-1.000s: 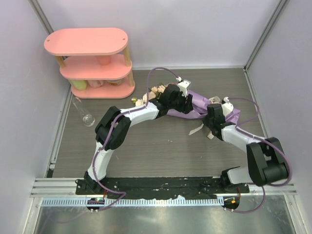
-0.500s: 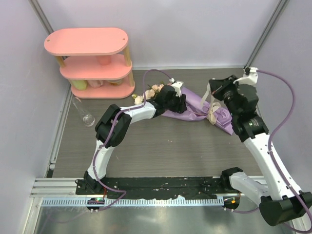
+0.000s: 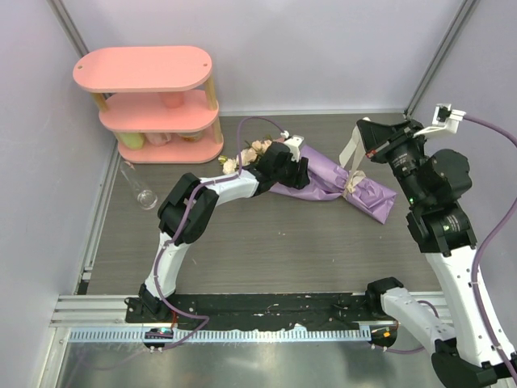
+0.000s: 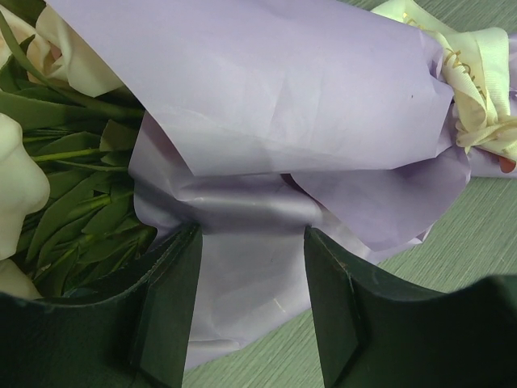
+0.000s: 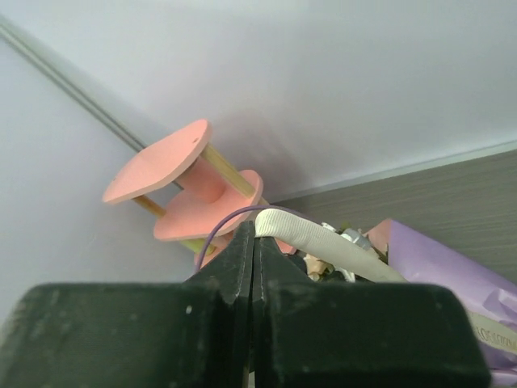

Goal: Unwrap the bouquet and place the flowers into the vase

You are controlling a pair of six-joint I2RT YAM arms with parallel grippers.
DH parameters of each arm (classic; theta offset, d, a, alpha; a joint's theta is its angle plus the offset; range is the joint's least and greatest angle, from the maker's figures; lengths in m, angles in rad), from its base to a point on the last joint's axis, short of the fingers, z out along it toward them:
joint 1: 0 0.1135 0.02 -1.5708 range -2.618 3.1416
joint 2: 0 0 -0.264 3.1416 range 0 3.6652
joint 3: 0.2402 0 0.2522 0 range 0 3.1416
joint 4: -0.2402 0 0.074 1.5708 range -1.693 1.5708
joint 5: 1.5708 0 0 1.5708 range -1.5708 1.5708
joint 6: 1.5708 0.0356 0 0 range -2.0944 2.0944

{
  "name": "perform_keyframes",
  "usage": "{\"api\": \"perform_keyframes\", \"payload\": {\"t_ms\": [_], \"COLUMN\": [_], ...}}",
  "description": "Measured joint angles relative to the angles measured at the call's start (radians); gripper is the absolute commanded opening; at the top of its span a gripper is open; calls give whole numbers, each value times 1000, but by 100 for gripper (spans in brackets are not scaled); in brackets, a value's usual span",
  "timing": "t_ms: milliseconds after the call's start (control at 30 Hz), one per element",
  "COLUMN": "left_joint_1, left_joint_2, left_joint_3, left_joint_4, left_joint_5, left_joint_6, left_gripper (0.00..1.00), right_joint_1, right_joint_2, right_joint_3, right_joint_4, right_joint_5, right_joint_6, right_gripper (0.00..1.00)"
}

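So the bouquet [image 3: 339, 184] is lying flat across the far half of the counter [image 3: 266, 242], roses [image 3: 250, 152] pointing at the far left corner, and the left end effector [image 4: 252, 267] is open at the lilac wrapping just behind the blooms. The right end effector [image 5: 254, 230] is hanging up in the air, fingers pressed together, pinching the loose end of the cream ribbon [image 5: 323, 242]. The glass vase [image 3: 139, 186] is standing upright by the counter's left edge, well apart from the flowers.
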Motion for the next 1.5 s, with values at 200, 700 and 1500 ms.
{"api": "perform_keyframes", "payload": {"t_ms": [200, 700, 1500], "left_joint_1": [0, 0, 0], "left_joint_2": [0, 0, 0], "left_joint_3": [0, -1, -4], "left_joint_4": [1, 1, 2], "left_joint_5": [3, 6, 22], "left_joint_6": [0, 1, 5], "left_gripper": [57, 58, 59], "right_joint_1": [0, 0, 78], "right_joint_2": [-73, -126, -103], "right_joint_3": [0, 8, -478], "right_joint_4": [52, 60, -360], "right_joint_5": [-61, -206, -174], "right_joint_6": [-29, -80, 42], "right_gripper": [1, 1, 88]}}
